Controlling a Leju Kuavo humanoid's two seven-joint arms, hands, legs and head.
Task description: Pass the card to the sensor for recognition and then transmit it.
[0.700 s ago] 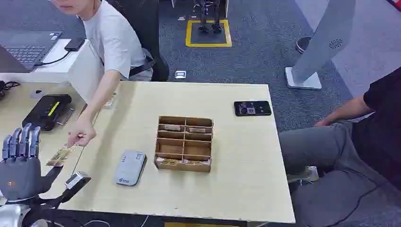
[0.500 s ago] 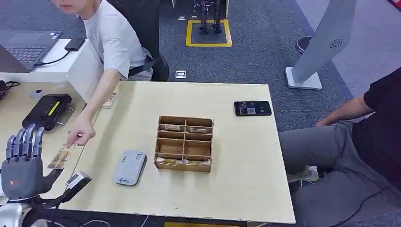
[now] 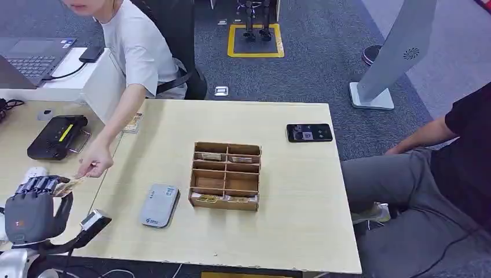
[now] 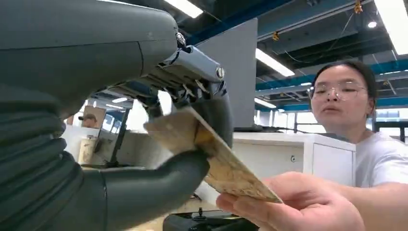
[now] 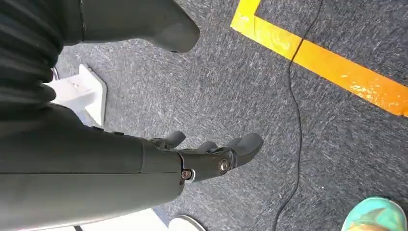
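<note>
Left hand fingers pinch card, person's hand holding far end; firm grip before pulling toward sensor; right hand empty, fingers loosely apart

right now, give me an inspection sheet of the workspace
surface: light wood table, a second desk beside it.
job's things: card pinched by the left robot hand, a person's hand on its other end; grey card reader flat on the table.
clutter: wooden divider box, phone, black device, laptop.
grippers: right robot hand hangs over the carpet, holding nothing.
cables: black cable on the floor.
surroundings: two people seated, yellow floor marking.
</note>
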